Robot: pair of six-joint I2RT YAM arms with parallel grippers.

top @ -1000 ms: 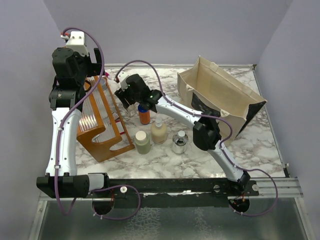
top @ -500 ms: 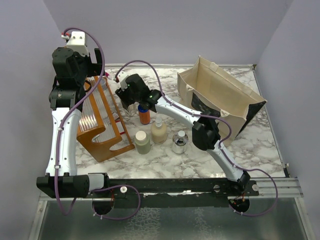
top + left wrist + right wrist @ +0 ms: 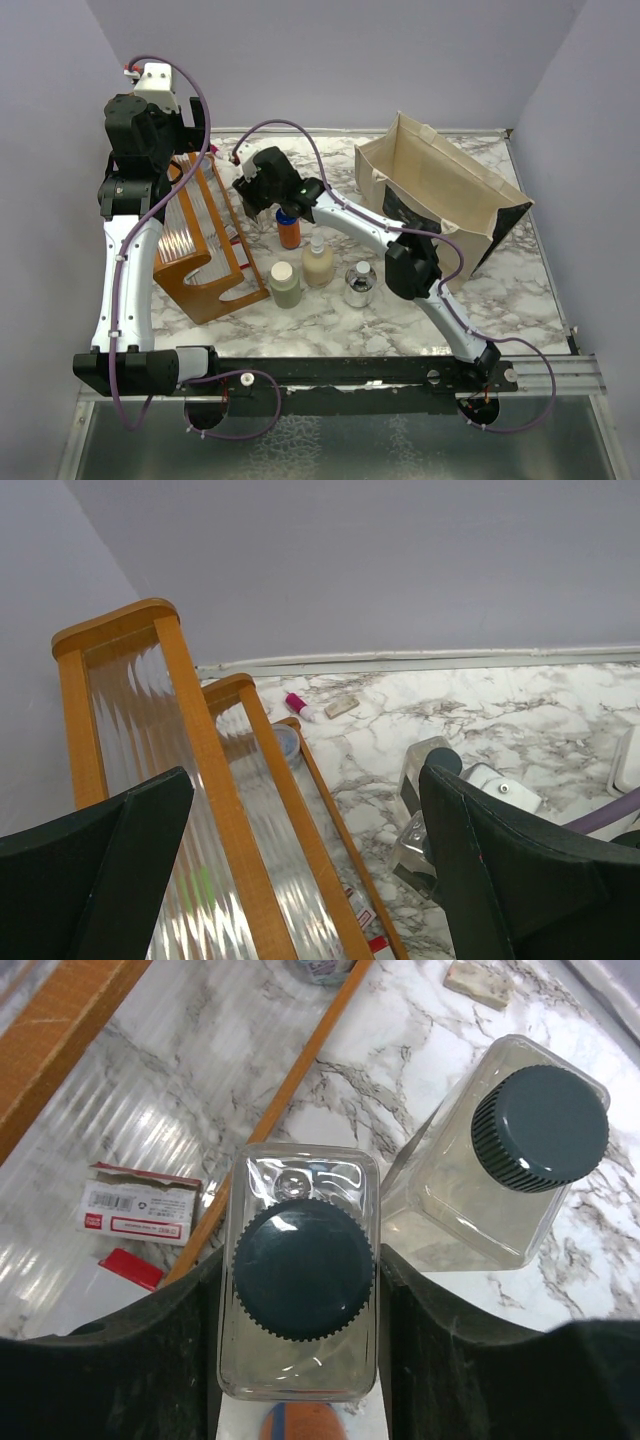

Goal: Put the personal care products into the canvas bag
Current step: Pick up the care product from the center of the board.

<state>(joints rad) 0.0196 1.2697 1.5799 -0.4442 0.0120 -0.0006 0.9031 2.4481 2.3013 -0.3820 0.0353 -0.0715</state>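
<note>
While the left end effector gapes empty, right end effector clamps clear bottle just beside rack edge.

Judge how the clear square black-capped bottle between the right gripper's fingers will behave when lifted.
The clear square black-capped bottle looks empty, so probably light. Flat sides inside the right gripper should resist rolling; glossy walls might slip.

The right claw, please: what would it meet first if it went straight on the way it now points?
The clear black-capped bottle, which sits between the fingers of the right claw; they point down along its sides. Beneath lies the marble table; how far is hard to judge.
</note>
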